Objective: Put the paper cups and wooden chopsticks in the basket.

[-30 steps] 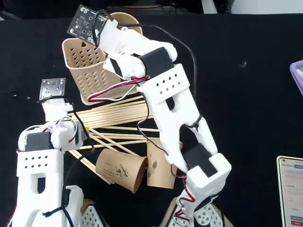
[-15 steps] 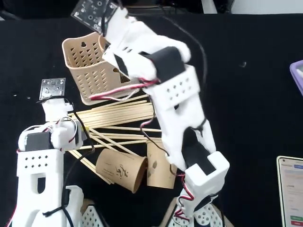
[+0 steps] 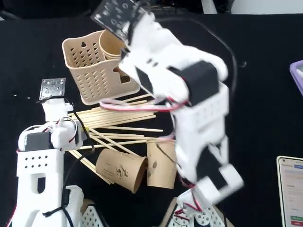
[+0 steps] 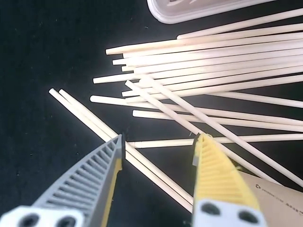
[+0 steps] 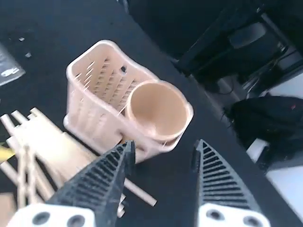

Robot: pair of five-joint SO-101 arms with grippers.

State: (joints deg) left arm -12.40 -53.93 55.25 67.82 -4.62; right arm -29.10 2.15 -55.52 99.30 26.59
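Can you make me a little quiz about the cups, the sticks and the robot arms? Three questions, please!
1. True or false: a paper cup sits inside the basket.
2. How many paper cups sit on the table, outside the basket?
3. The left gripper is: A) shut on one stick, B) open above the chopsticks, C) holding a cup.
Key: 1 true; 2 two; 3 B.
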